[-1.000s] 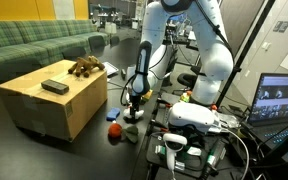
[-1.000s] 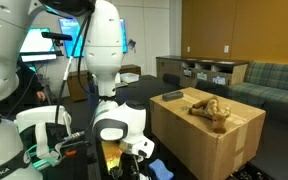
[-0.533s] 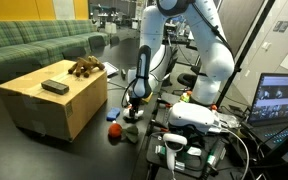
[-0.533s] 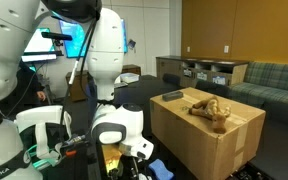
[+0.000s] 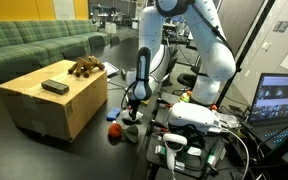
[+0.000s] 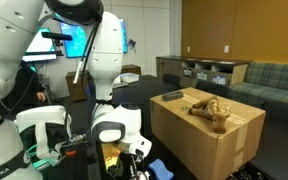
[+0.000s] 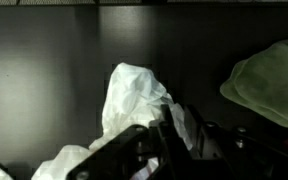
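Note:
In the wrist view a crumpled white cloth (image 7: 134,95) lies on a dark surface. My gripper (image 7: 164,125) has its two dark fingers drawn close together, with a fold of the white cloth pinched between them. A pale green cloth (image 7: 269,80) lies just to the right, apart from the fingers. In an exterior view the gripper (image 5: 134,103) hangs low over a cluttered dark patch beside the cardboard box (image 5: 54,100); the cloth itself is visible there under the fingers.
A brown plush toy (image 5: 86,67) and a flat black object (image 5: 54,87) rest on the box. An orange ball (image 5: 112,130) lies on the table near the gripper. A green couch (image 5: 34,45) stands behind, and a laptop (image 5: 279,100) and cables crowd the near side.
The jaws have drawn together onto the white cloth. The arm has barely shifted.

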`<state>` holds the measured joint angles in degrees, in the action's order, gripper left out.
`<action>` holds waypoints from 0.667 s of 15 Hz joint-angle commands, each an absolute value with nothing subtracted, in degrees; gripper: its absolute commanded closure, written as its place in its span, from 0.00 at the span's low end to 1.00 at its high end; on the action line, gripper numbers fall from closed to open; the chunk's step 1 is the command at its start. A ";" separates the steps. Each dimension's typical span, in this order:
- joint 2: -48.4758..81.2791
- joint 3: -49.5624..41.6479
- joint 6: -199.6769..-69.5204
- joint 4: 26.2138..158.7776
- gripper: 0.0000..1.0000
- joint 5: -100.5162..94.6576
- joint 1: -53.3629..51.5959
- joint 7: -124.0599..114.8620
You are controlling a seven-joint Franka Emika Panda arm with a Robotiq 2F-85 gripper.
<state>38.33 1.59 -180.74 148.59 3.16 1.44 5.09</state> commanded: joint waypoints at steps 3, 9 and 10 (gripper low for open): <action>32.72 2.13 -178.06 150.66 1.00 1.60 0.44 3.61; 23.67 1.74 -169.59 151.73 1.00 1.29 -2.34 2.35; 21.76 0.85 -168.29 151.94 1.00 1.21 -3.77 1.22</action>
<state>28.97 2.54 -172.18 149.27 2.45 -0.57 4.45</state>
